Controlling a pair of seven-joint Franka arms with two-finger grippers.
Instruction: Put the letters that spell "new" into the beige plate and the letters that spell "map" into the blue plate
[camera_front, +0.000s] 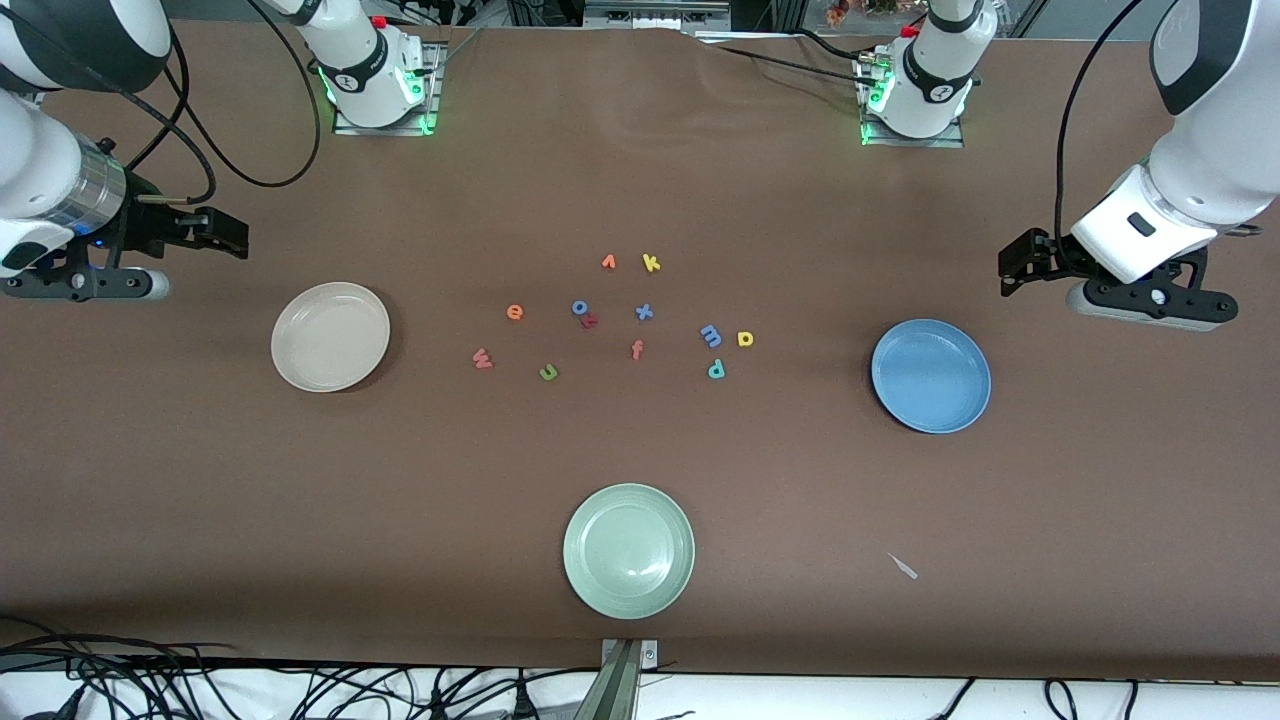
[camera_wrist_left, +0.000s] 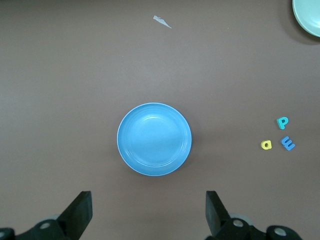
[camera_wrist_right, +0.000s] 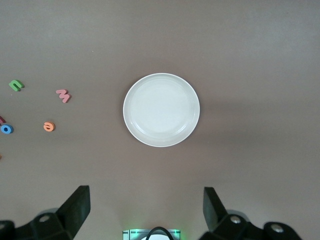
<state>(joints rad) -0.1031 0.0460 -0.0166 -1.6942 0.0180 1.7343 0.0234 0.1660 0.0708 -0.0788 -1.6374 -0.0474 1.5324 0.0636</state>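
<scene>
- Front view: left end effector (camera_front: 1008, 268) hangs open over bare counter (camera_front: 640, 480) near the blue plate (camera_front: 931, 376); right end effector (camera_front: 228, 235) open near the beige plate (camera_front: 330, 336). Both plates are empty.
- Letters sit between the plates: orange e (camera_front: 514, 312), pink w (camera_front: 482, 358), green n (camera_front: 548, 372) toward the beige plate; blue m (camera_front: 711, 336), yellow a (camera_front: 745, 339), teal p (camera_front: 716, 369) toward the blue plate.
- Risk: m, a, p are crowded; wide fingers could nudge a neighbour. Yellow k (camera_front: 651, 263) could be mistaken for a.
- Left wrist view: m, a, p visible; other letters out of frame.
- Right wrist view: some letters cut at the edge.
</scene>
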